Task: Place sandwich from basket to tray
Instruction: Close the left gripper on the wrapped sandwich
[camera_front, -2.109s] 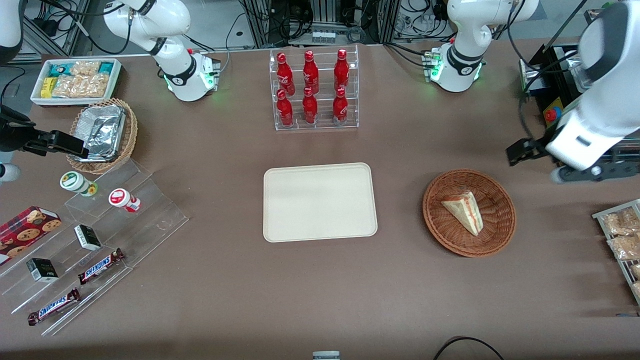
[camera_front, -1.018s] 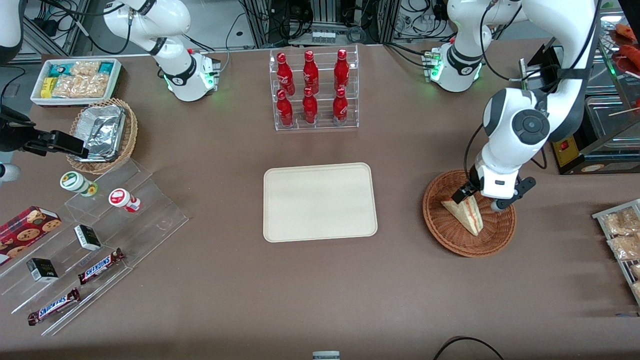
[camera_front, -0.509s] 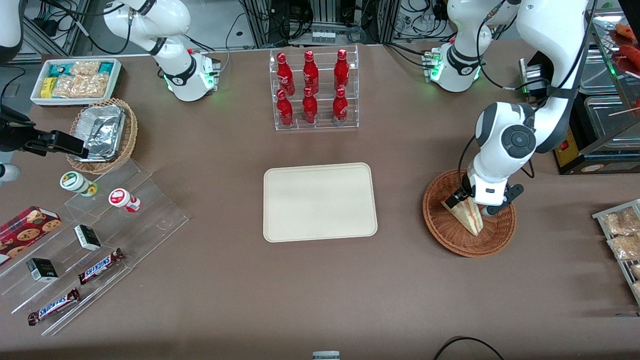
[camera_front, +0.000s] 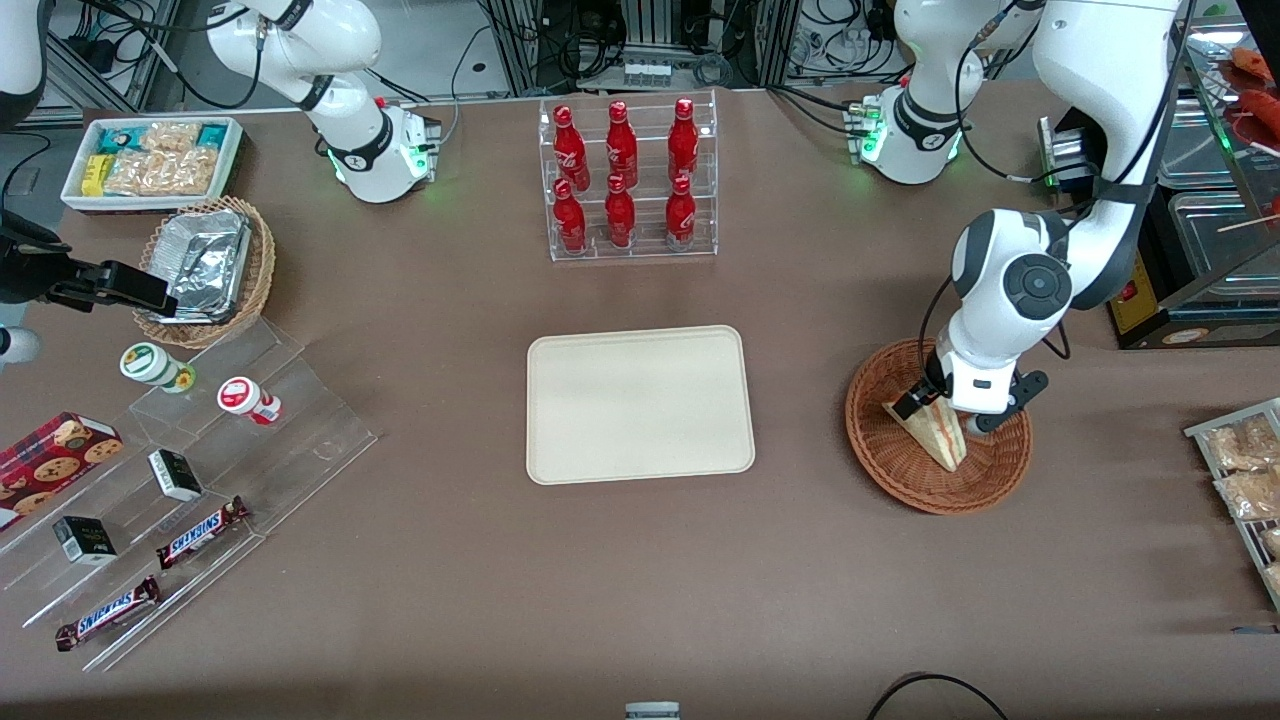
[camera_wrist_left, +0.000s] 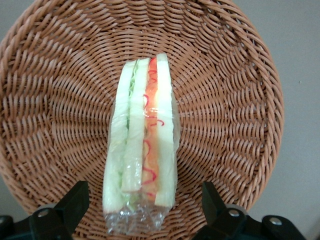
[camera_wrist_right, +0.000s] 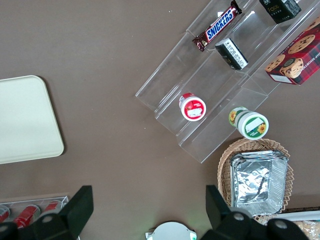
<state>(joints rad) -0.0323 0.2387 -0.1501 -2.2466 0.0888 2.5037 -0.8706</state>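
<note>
table (camera_front: 420, 590): brown top, pretty crowded. Snack shelves and a foil basket are seen toward the parked arm's end, and a rack of red bottles (camera_front: 625, 180) is set farther from the front camera than the tray.

tray (camera_front: 640, 403): cream, flat, low rim, laid mid-table with nothing on it. It's kept well apart from the basket, sideways toward the parked arm's end.

basket (camera_front: 938, 428): the reddish-brown wicker one, sat toward the working arm's end. Only the sandwich is held in it.

gripper (camera_front: 950, 412): still coming down above the basket, right over the wide end of the sandwich. In the wrist view the fingers (camera_wrist_left: 67, 207) are seen spread wide, one on each side of the wrapped wedge with a gap on both sides, so nothing is gripped yet.

sandwich (camera_wrist_left: 142, 150): lying in the middle of the basket, wrapped in clear film, white bread with the red and green layers showing along the edge. It's framed between the two fingers, not touched as far as can be told.

step in hand: the grasp is lined up but not closed, so this is judged to be the tail of the reach, with the pick not made.

next move: probably the fingers get lowered and closed across the bread faces, gently since it's soft, then a straight lift clear of the basket rim before it's carried over to the tray.
</note>
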